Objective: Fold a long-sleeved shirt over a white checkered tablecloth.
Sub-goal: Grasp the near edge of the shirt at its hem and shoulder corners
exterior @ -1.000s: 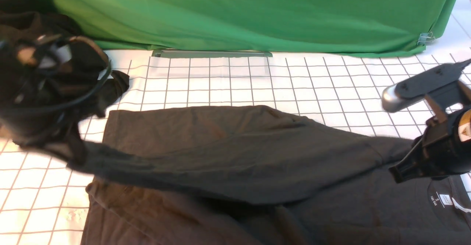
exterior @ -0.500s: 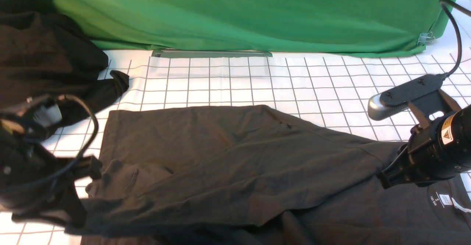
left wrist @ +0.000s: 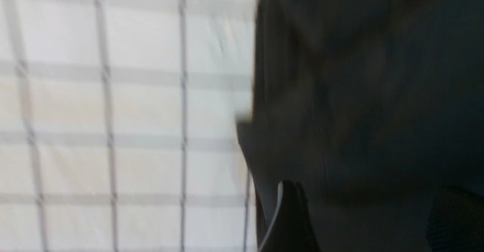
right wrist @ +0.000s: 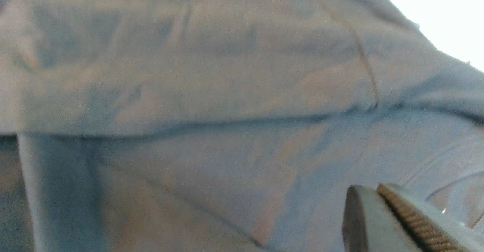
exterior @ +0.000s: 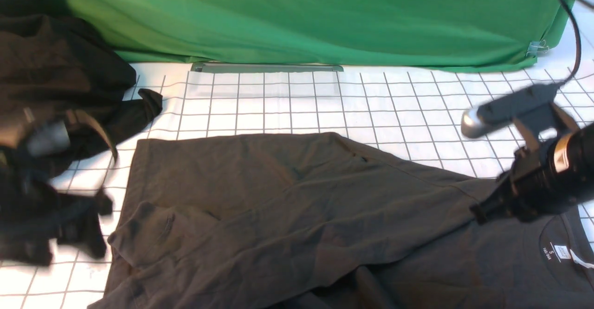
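Shirt point(exterior: 297, 216) lies spread on the checked tablecloth point(exterior: 287, 105) that covers the tabletop, collar and neck label point(exterior: 561, 252) toward the robot's right and hem toward its left. One sleeve point(exterior: 241, 234) lies slantwise across the body, its cuff near the hem edge, so I'd judge that sleeve's fold done, though the cloth there is rumpled rather than flat. By my reckoning, what's left is doubling the body over itself and tidying the result.

Left hand point(exterior: 90, 228) is beside the cuff, over the tablecloth just off the shirt's edge. Its wrist view shows the fingers point(left wrist: 293, 221) standing well apart with nothing between them, so it is open and empty. Right hand point(exterior: 482, 209) hangs at the shoulder, near the collar. Both fingertips show close together in its wrist view, so it is all but closed, though I cannot tell whether it pinches any cloth.

Plenty is hard to see — the near side of the shirt runs off the bottom of the front view, so the other sleeve, folded in under this one, can't be seen whole. Both arms are smeared by motion, and the left wrist view is badly blurred. No chest print shows. Behind, a green cloth point(exterior: 325, 16) hangs, and a dark heap point(exterior: 55, 77) sits at the far left, apart from the shirt.
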You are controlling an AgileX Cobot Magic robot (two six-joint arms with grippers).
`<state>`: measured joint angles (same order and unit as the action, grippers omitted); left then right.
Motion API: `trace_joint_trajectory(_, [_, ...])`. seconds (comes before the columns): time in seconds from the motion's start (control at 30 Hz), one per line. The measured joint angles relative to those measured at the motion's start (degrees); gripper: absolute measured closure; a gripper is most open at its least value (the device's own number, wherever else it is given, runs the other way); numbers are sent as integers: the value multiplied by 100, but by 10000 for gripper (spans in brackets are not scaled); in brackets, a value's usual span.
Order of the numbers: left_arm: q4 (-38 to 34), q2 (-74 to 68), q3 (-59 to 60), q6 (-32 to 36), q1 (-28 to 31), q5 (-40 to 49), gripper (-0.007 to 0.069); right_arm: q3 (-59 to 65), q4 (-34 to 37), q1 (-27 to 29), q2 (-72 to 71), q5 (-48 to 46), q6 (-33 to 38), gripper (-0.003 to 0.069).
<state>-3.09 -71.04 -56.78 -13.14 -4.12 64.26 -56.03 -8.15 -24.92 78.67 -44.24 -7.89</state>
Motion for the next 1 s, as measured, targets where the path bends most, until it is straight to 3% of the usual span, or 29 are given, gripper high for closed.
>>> trace_joint_trajectory(0.13, [396,-643,-874,-167,42,-288,214,-833,0,0,348,-256,193,628])
trace_joint_trajectory(0.37, [449,-2358,-2066,-183,199,-697,270,-2121,209,175,1351,-914,721,628])
trace_joint_trajectory(0.6, [474,-4376,-3591,161,206,-1083,232,-3257,1833,1049,2547,-1329,1728,628])
trace_joint_trajectory(0.7, [496,-4762,-3869,191,206,-1103,217,-3472,1908,1105,2753,-1381,1835,617])
trace_joint_trajectory(0.8, [606,-5272,-4181,232,206,-1103,195,-3860,2001,1110,3095,-1384,1900,552])
trace_joint_trajectory(0.9, [727,-5529,-4267,264,206,-1152,185,-4254,2038,1110,3450,-1392,1940,411])
trace_joint_trajectory(1.0, [727,-5576,-4296,433,206,-1224,182,-4525,2044,1110,3723,-1384,1946,330])
